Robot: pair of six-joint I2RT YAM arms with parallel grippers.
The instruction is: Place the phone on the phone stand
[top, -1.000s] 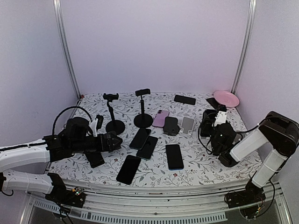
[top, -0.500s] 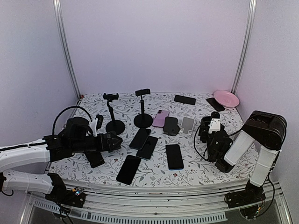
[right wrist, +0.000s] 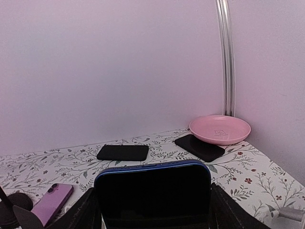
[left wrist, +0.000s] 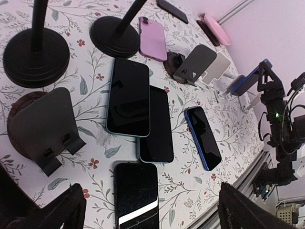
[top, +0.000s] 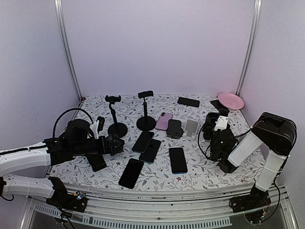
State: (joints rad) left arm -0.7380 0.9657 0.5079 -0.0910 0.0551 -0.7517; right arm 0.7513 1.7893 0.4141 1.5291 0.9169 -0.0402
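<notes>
Right pincer [top: 216, 125], at three o'clock on the counter [top: 202, 167], grips a blue-edged phone [right wrist: 152, 193] upright by its sides. Left pincer [top: 116, 143] hangs wide apart at nine o'clock, near a dark wedge stand [left wrist: 47, 126]

I'm working in a robot lab test cell: plain pale walls [top: 157, 47] on metal rails [top: 67, 47] box in a flower-patterned table [top: 200, 172] strewn with phones [top: 178, 160] and phone stands [top: 146, 114].

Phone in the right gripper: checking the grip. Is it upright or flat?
Roughly upright, on its short edge: the phone stands clamped in the right gripper, blue edge on top.
</notes>
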